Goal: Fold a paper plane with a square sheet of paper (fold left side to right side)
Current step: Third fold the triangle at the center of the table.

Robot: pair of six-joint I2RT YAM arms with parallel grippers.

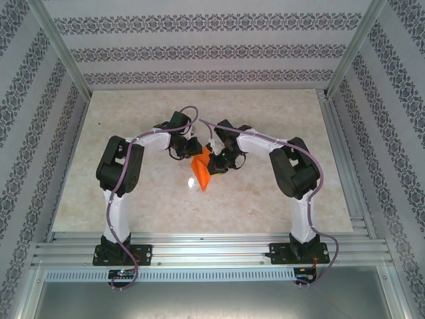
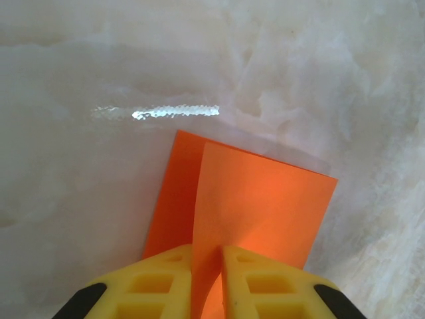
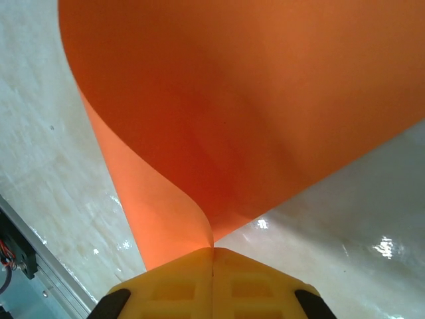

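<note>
Left gripper (image 2: 207,256) is pinching the paper (image 2: 259,199) at its far edge, jaws nearly together with the sheet sandwiched between them. Right gripper (image 3: 212,251) is pressed together on another edge, and the sheet balloons up from it in a big soft curve (no crease there that I can see). From above, the paper sits around the middle of the table (image 1: 166,199), right between the two wrists. It looks like a small pointy orange wedge, partly lifted rather than lying flat.

Progress-wise, I'd call it somewhere in the middle of a fold. Left wrist view shows two layers overlapping, one edge offset from the other, so the sheet is at least doubled over. But it's not a dart yet: no narrow nose, no wings, and the curved part isn't flattened. My guess at what's left: line the edges up, press the crease flat on the table, then do the remaining folds.
</note>
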